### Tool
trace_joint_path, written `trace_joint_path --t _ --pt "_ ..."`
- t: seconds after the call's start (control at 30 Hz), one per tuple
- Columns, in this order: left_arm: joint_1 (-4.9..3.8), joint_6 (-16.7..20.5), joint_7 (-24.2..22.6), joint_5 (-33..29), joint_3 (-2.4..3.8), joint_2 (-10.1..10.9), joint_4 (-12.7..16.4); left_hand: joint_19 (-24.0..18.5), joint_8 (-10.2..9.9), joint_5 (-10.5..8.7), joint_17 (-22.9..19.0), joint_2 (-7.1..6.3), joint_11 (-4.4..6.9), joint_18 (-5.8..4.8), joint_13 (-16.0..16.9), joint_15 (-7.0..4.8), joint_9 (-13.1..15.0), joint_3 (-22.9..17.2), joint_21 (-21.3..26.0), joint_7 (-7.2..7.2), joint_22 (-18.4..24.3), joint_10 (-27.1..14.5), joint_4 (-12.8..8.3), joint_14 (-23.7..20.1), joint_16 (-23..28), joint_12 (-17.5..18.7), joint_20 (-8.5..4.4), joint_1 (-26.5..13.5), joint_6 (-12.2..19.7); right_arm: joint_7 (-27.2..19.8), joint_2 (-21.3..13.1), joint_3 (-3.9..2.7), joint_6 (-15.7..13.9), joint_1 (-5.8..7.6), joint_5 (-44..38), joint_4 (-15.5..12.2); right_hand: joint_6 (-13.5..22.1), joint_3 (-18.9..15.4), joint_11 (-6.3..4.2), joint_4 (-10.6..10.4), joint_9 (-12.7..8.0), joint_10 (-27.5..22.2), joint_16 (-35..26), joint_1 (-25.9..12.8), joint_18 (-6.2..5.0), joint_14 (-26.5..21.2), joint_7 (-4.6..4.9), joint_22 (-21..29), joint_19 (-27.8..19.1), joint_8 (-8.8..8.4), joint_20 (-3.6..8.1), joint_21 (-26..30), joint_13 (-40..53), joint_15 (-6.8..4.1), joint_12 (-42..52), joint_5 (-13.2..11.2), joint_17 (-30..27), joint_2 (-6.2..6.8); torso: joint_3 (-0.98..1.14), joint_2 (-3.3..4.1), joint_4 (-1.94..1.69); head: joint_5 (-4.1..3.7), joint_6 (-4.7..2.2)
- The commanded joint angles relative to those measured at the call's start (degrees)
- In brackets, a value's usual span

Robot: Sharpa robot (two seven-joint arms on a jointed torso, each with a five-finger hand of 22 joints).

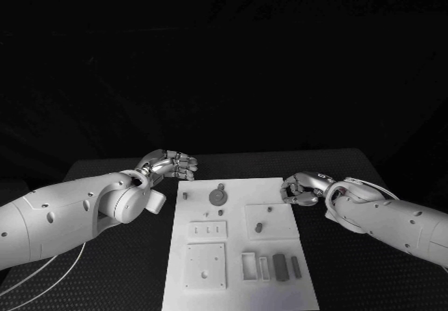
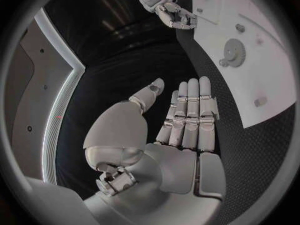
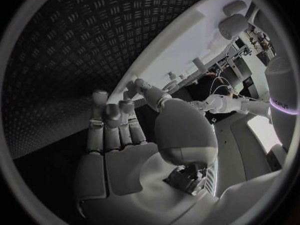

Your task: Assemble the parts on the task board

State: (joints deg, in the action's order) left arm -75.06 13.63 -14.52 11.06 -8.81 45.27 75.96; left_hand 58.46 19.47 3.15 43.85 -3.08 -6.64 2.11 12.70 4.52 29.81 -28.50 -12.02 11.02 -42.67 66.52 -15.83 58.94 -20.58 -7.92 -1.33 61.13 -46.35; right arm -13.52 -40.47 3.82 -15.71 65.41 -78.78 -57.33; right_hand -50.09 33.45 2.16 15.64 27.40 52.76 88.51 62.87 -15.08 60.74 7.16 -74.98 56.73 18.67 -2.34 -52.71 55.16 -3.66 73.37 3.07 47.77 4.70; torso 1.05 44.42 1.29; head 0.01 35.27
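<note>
On each side of the white board (image 1: 239, 246), left hand (image 1: 171, 164) and right hand (image 1: 303, 188), both empty, fingers apart.

Pretty dim overall, the background is fading to black; the task board (image 1: 238, 246) is glaring white, and wrist views are bending hard at the rims.

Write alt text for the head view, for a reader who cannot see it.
A white task board lies on a black table, with the left hand beside its far left corner and the right hand beside its right edge, both holding nothing. On the board lie small parts: a round gear and dark blocks.
</note>
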Motion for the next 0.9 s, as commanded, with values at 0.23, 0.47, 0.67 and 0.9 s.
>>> trace_joint_path --t 0.23,0.47,0.67,0.9 --pt "-0.04 -0.9 -0.4 0.2 0.05 0.0 0.3 0.0 -0.2 -0.02 0.1 0.17 -0.12 0.85 0.1 -0.04 0.1 0.1 0.4 -0.13 -0.1 0.2 -0.3 0.5 0.3 0.3 0.09 0.2 0.2 -0.4 0.2 0.01 -1.0 -0.1 -0.5 0.1 -3.1 0.1 -0.6 0.1 0.5 0.8 0.6 0.2 0.08 0.7 0.61 -1.0 0.7 0.85 0.2 -0.4 -0.1 -0.56 0.6 -0.2 0.0 -1.46 -0.04 0.01 -0.04 0.03 0.15" --pt "-0.04 -0.9 -0.4 0.3 0.05 0.1 0.3 0.0 -0.2 -0.02 0.1 0.18 -0.11 0.85 0.1 -0.04 0.1 0.1 0.4 -0.13 -0.1 0.2 -0.3 0.5 0.3 0.3 0.09 0.2 0.2 0.0 0.4 0.0 -2.9 -0.17 -0.4 0.5 -5.3 0.5 -1.41 0.6 1.2 1.3 0.8 0.6 0.08 1.1 -0.28 -1.1 0.9 1.97 0.43 -0.7 -0.1 -1.23 0.8 -0.2 0.1 -3.83 -0.03 -0.01 0.01 0.0 0.2" --pt "-0.04 -1.5 -0.6 0.8 0.05 0.1 0.5 0.0 0.0 -0.02 0.3 0.4 -0.04 0.85 0.2 -0.03 0.2 0.0 0.4 -0.28 -0.1 0.4 -0.3 0.6 0.4 0.2 0.1 0.3 -0.1 0.5 0.4 0.0 -4.3 -0.17 1.0 0.3 -6.6 0.4 -1.99 1.0 1.9 1.8 1.1 1.2 0.08 1.5 -0.86 -1.1 1.3 2.71 0.73 -1.1 -0.1 -1.79 1.0 -0.2 0.1 -4.62 -0.05 -0.02 -0.04 -0.06 0.24" --pt "-0.05 -2.1 -0.8 1.8 0.05 0.3 0.5 -0.1 1.0 -0.02 0.8 1.11 0.2 0.83 0.5 0.02 0.6 -0.2 0.7 -1.7 -0.3 0.9 -0.4 0.6 1.0 0.2 0.15 0.6 -2.6 1.0 0.5 -0.02 -5.1 -0.17 1.0 -0.2 -7.0 0.4 -2.2 1.0 2.2 2.0 1.2 1.5 0.08 1.7 -1.06 -1.1 1.4 2.95 0.9 -1.2 -0.1 -2.0 1.0 -0.2 0.1 -4.59 -0.02 -0.03 -0.01 -0.03 0.15"
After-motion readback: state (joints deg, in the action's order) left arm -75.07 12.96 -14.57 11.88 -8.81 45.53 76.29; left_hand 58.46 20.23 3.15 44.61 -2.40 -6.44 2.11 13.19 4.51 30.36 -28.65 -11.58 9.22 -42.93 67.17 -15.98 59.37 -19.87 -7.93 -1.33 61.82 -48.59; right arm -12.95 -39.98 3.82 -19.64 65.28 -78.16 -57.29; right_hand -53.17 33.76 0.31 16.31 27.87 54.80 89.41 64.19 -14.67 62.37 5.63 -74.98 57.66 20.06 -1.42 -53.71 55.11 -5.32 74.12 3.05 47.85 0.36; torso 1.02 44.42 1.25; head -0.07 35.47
